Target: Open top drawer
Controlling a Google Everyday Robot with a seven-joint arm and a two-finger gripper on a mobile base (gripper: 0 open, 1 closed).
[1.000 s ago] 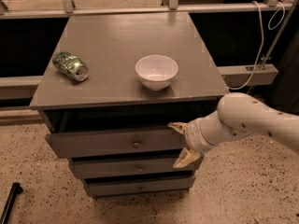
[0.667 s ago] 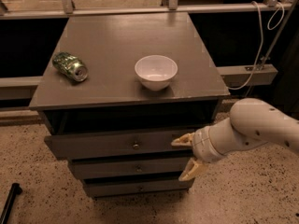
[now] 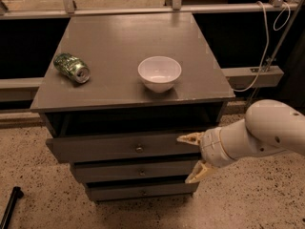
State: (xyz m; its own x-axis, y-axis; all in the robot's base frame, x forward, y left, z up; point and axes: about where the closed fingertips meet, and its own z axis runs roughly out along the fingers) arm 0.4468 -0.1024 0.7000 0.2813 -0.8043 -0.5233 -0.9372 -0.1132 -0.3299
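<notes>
A grey cabinet (image 3: 119, 37) with three stacked drawers fills the centre of the frame, seen from above and in front. The top drawer (image 3: 95, 149) runs across the middle of the frame, just below centre, and looks the widest of the three. It has a small round knob (image 3: 139, 149) at its middle. A dark gap shows between the cabinet's top board and this drawer's front.

The gripper (image 3: 191, 157) is at the drawer's right end, right of centre in the lower half of the frame, well to the right of the knob. Its two pale fingers (image 3: 188, 138) are spread wide and point left, with nothing held between them. The upper finger overlaps the right end of the top drawer's front. The lower finger sits lower, level with the second drawer (image 3: 109, 171). Whether either finger touches the wood cannot be told. The white arm (image 3: 269, 130) enters from the right edge.

On the cabinet top, a white bowl (image 3: 159, 73) stands near the centre. A crushed green can (image 3: 71, 67) lies on its side towards the left. The third drawer (image 3: 119, 192) is at the bottom.
</notes>
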